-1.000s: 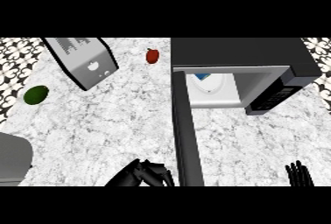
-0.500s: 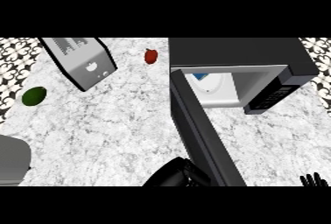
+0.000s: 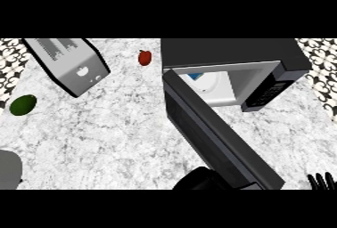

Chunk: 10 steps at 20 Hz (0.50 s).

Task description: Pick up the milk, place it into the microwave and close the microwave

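Currently, in the head view, I am looking steeply down at the marble counter (image 3: 118, 133), where the microwave (image 3: 230, 53) is sitting at the upper right with its door (image 3: 217, 133) hanging partly open, angled from the cavity's left edge toward the lower right. The milk (image 3: 201, 82) is standing inside the cavity, showing only as a blue patch just behind the door's hinged end. My left hand (image 3: 201, 180) is showing at the lower edge, touching the door's outer face near its free end; I cannot tell how its fingers are set. My right hand (image 3: 322, 181) is resting at the lower right corner, fingers straight and pointing up, holding nothing. A toaster (image 3: 69, 64), a red fruit (image 3: 145, 57) and a green fruit (image 3: 23, 104) are lying to the left, the red fruit close to the microwave.
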Each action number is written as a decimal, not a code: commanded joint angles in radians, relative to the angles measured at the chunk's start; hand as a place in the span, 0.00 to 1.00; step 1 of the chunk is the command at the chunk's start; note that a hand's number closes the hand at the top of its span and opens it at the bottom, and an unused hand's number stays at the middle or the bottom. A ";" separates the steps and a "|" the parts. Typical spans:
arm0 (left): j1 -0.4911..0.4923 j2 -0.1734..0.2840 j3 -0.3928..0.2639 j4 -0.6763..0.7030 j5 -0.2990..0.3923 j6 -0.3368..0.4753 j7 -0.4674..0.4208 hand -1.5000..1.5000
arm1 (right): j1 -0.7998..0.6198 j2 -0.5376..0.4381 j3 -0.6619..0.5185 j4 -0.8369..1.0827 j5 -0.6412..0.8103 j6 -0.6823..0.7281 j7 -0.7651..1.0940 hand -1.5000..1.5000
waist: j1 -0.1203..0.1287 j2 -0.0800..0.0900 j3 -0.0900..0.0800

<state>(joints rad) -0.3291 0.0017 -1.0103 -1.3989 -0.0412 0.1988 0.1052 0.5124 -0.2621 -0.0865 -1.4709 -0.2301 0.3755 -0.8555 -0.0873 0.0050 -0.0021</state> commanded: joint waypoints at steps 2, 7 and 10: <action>-0.114 -0.002 -0.057 0.076 0.113 0.135 0.023 1.00 | 0.005 -0.034 0.022 -0.107 -0.061 0.099 -0.019 0.00 | -0.033 0.005 0.000; -0.157 -0.002 -0.007 0.114 0.222 0.228 -0.080 0.00 | 0.032 -0.069 0.050 -0.195 -0.096 0.102 0.026 0.00 | -0.078 0.016 -0.004; -0.189 -0.002 0.019 0.136 0.287 0.258 -0.147 0.00 | 0.036 -0.091 0.054 -0.227 -0.117 0.103 0.041 0.00 | -0.106 0.024 -0.004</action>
<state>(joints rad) -0.4758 0.0034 -1.0172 -1.2872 0.1715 0.4019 0.0182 0.5461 -0.3342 -0.0444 -1.6631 -0.3229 0.4009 -0.7783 -0.1609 0.0211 -0.0055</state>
